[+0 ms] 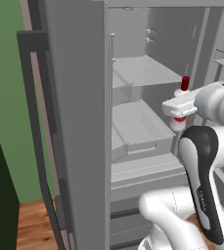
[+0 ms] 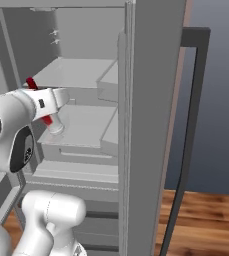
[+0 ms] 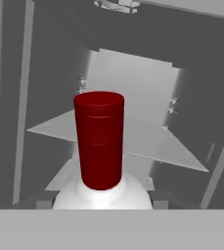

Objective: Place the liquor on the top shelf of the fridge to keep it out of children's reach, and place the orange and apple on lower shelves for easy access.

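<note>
We see the big grey fridge with its doors wide open. Inside it, the top shelf is a flat pale slab, and a lower shelf sits under it. Our pincer is clenched around the bottle and holds it in the air, out in front of the shelves, about level with the top one. Its red cap points up toward the top shelf.
</note>
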Available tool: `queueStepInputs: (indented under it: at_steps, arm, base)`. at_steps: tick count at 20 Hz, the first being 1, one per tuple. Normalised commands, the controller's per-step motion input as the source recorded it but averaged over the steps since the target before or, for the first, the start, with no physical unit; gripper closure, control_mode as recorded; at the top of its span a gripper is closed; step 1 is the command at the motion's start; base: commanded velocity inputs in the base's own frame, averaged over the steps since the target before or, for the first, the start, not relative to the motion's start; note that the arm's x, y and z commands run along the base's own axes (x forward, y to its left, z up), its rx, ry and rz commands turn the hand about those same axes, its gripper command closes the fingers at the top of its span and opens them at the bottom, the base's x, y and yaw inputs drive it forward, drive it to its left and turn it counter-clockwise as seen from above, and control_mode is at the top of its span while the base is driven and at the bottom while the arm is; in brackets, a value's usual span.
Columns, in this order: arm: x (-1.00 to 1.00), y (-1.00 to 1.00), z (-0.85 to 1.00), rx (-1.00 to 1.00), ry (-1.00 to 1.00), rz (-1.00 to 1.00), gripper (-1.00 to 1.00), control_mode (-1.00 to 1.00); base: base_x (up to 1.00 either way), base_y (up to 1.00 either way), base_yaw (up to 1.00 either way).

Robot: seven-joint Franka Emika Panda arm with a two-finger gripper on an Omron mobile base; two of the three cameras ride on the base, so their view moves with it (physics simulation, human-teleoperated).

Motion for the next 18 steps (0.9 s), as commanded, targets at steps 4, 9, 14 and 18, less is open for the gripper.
queueStepInputs:
  at_steps: [4,9,14,18]
  arm:
    - [0.02,0.3,0.36,0.0,-0.06,-0.05,1.0,-1.0]
    - [0.09,0.17,0.37,0.01,-0.02,-0.05,1.0,-1.0]
    - [0.22,-0.01,0.35,0.12,0.03,-0.04,1.0,-1.0]
    - [0.29,-0.06,0.28,0.14,0.08,0.0,1.0,-1.0]
  base:
    - [0.0,0.0,0.0]
    - [0.0,0.0,0.0]
    - [0.0,0.0,0.0]
    - [0.0,0.0,0.0]
